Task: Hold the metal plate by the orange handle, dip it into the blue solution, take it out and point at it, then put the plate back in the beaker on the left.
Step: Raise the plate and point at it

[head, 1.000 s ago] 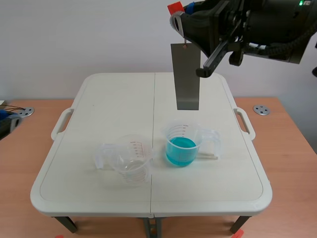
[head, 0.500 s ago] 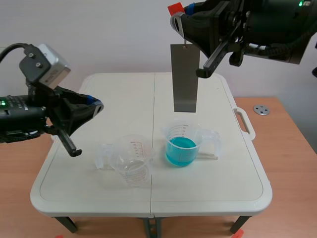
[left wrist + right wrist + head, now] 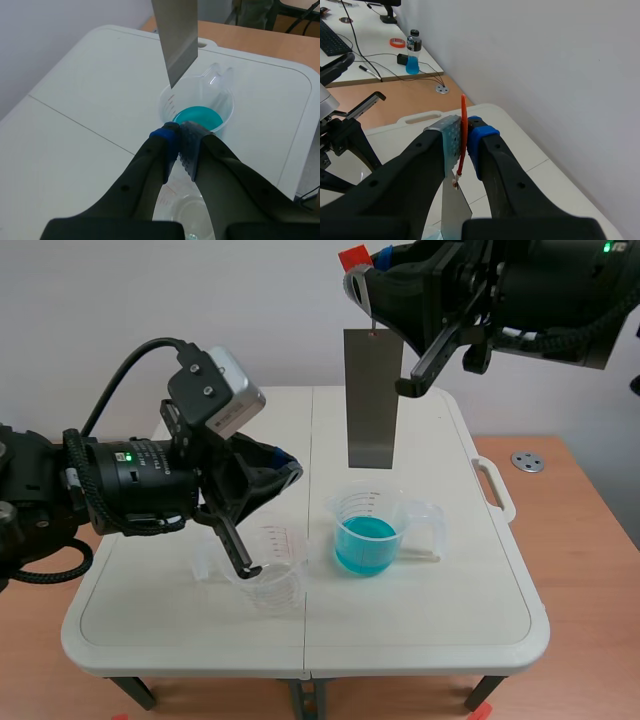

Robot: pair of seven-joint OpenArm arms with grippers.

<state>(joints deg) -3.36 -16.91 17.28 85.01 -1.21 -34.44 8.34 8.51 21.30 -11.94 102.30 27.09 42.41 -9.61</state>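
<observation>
Scene view: right fingers [image 3: 482,137] pinch orange handle [image 3: 352,257], metal plate [image 3: 372,400] dangles above blue solution [image 3: 366,540] (thin wire link [image 3: 459,172]). Left fingers [image 3: 167,140], pressed together, could knock it swinging.

Bright, even light, only faint soft shadows on the table [image 3: 430,625].
</observation>
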